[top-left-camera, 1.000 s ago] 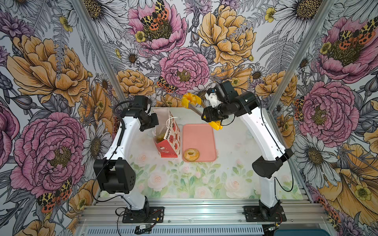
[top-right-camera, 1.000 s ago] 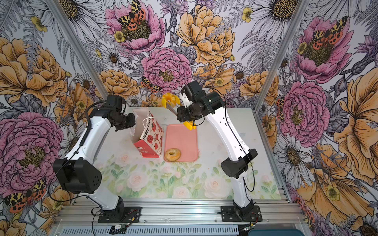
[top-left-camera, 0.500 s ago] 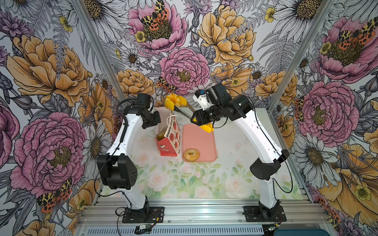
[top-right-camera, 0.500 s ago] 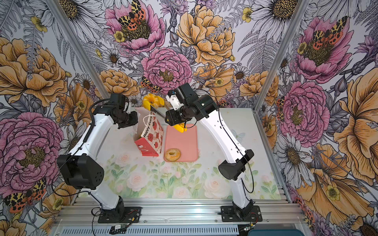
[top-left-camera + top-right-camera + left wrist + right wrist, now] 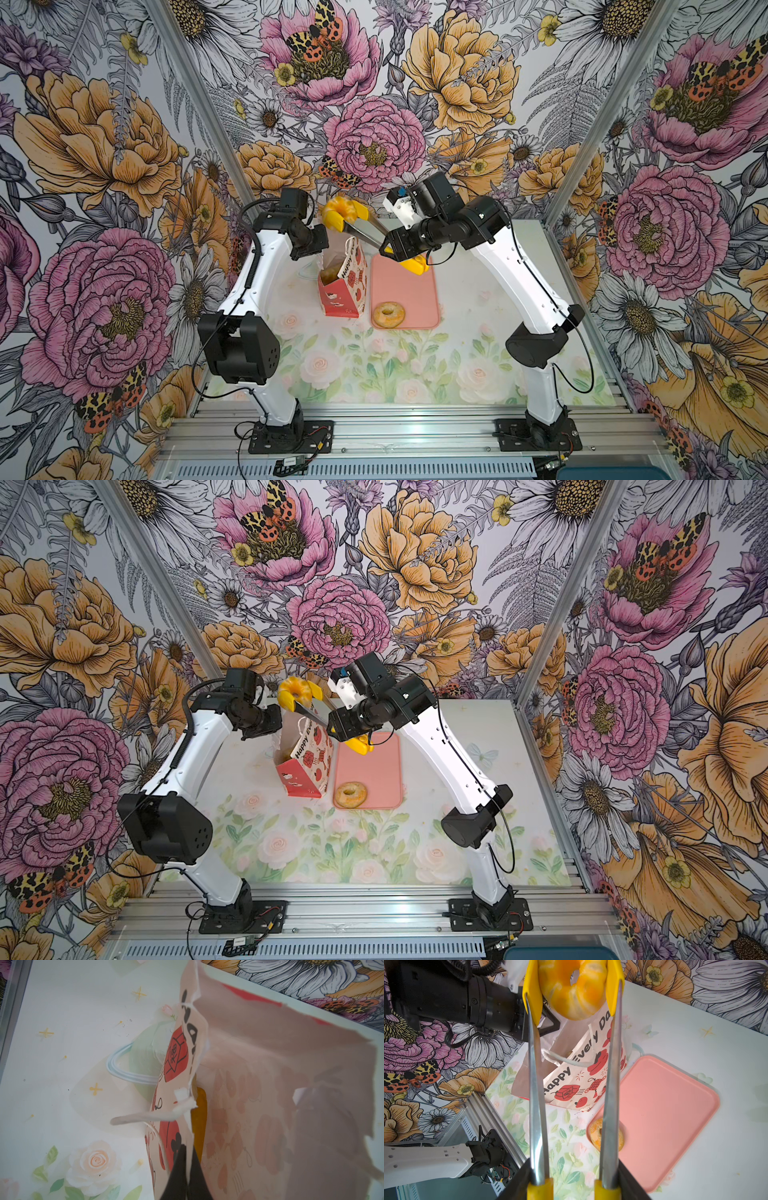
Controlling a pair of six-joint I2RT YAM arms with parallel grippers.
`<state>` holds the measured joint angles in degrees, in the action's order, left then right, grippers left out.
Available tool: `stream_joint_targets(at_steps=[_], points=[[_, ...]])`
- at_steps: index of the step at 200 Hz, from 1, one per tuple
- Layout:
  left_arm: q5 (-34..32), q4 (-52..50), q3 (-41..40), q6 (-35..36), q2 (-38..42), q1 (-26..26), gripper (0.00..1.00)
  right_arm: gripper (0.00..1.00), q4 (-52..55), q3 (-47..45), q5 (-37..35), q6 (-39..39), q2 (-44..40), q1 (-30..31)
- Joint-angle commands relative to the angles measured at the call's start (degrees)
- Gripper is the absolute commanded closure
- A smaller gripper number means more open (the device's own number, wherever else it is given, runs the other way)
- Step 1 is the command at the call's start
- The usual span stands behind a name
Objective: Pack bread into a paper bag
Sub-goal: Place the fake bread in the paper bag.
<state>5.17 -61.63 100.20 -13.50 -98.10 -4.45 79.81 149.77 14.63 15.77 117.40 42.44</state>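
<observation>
Bag rim (image 5: 185, 1084) between left fingers (image 5: 178, 1176) (tight)

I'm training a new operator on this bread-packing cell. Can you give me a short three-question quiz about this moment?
1. True or false: the bun clamped in the tongs already lies inside the bag.
2. Which bread lies on the tray? A) bagel B) croissant C) loaf
3. Fill in: the left gripper has its jaws shut on the rim of the ____.

Key: 1 false, it hangs in the air outside the bag; 2 A; 3 bag.
</observation>
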Motion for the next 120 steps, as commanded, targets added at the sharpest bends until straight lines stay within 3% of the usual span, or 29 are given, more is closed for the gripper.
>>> stream_joint_targets(at_steps=[1,52,120], points=[[0.2,0.4,1.3,-0.4,-0.5,-0.5,1.00,0.42,-4.8,1.2,1.5,0.0,0.7,0.5],[0.1,0.2,1.9,-0.3,0.6,0.4,1.00,0.41,-4.7,-3.0,1.9,0.2,-0.6,0.9],[-0.1,-0.2,1.4,-0.1,1.6,1.3,1.00,0.31,-4.7,-5.0,1.1,-0.1,-1.6,1.0]])
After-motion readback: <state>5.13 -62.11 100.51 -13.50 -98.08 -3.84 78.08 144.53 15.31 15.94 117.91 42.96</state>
